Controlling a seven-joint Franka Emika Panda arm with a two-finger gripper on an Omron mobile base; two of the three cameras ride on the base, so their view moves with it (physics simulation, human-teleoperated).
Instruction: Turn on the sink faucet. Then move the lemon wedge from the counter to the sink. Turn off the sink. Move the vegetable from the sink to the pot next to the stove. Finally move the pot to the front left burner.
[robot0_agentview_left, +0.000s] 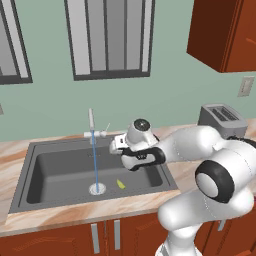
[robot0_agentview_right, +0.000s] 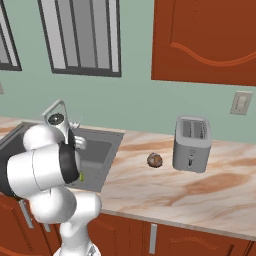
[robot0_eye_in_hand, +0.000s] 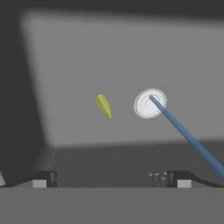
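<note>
So in the left base view, starting at the left, the dark grey sink (robot0_agentview_left: 50, 170) sits sunk into the marbled worktop (robot0_agentview_left: 20, 150). The sink faucet (robot0_agentview_left: 92, 131) stands at the back rim and it's running: a thin blue stream of water (robot0_agentview_left: 94, 165) drops straight onto the round silver drain (robot0_agentview_left: 97, 188). Just to the right of the drain, the little yellow-green lemon wedge (robot0_agentview_left: 120, 184) is lying on the basin floor, close to the drain but not touching it. Above the right part of the basin the claw (robot0_agentview_left: 116, 145) hangs in the air with nothing in it, its jaws spread wide. In the hand view its two dark tips (robot0_eye_in_hand: 43, 178) sit far apart at the bottom, with the wedge and drain between and beyond them. Further right on the worktop there's a brown roundish lump (robot0_agentview_right: 155, 160), and next to that a silver toaster (robot0_agentview_right: 191, 144).
</note>
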